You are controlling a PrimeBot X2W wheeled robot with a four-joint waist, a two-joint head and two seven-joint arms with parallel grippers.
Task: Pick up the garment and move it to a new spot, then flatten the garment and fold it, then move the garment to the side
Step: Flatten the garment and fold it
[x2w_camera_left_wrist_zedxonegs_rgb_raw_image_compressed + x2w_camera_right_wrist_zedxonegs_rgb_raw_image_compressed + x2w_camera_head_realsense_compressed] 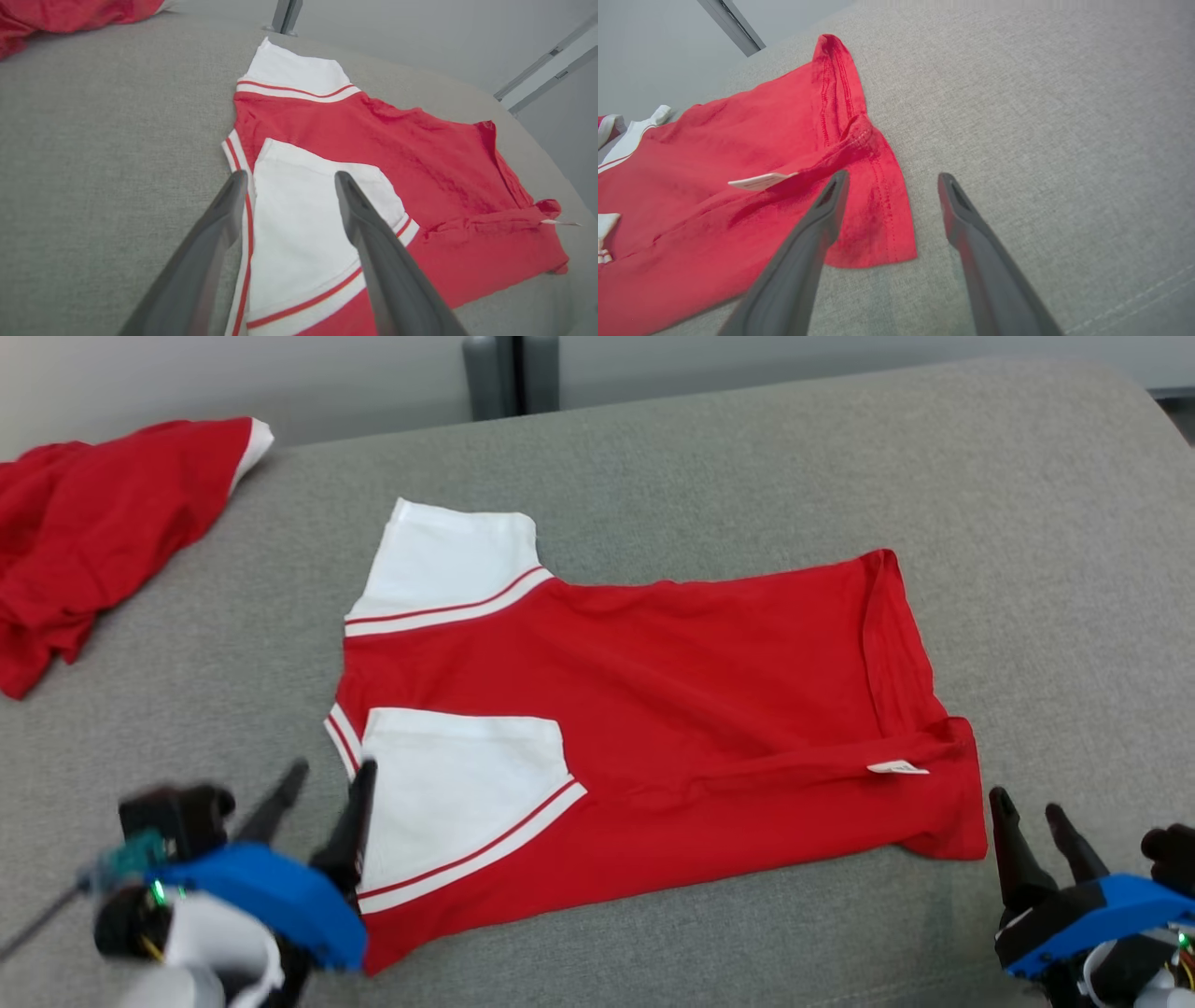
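Nearest, the left pincer [331,767] is seen spread and empty, its fingers set either side of the shirt's [672,681] edge, by the white sleeve [448,784] folded onto the red body. The right pincer [1026,803] is likewise spread and empty at the hem corner. The shirt is laid folded mid-cushion [1027,523]; another red garment [103,523] is heaped far left.

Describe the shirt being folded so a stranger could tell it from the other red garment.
On the wide grey fabric surface, look to the middle, where a red shirt lies flat. Unlike the crumpled red garment at the far left edge, it is laid out smooth, with two white sleeves trimmed in red stripes.
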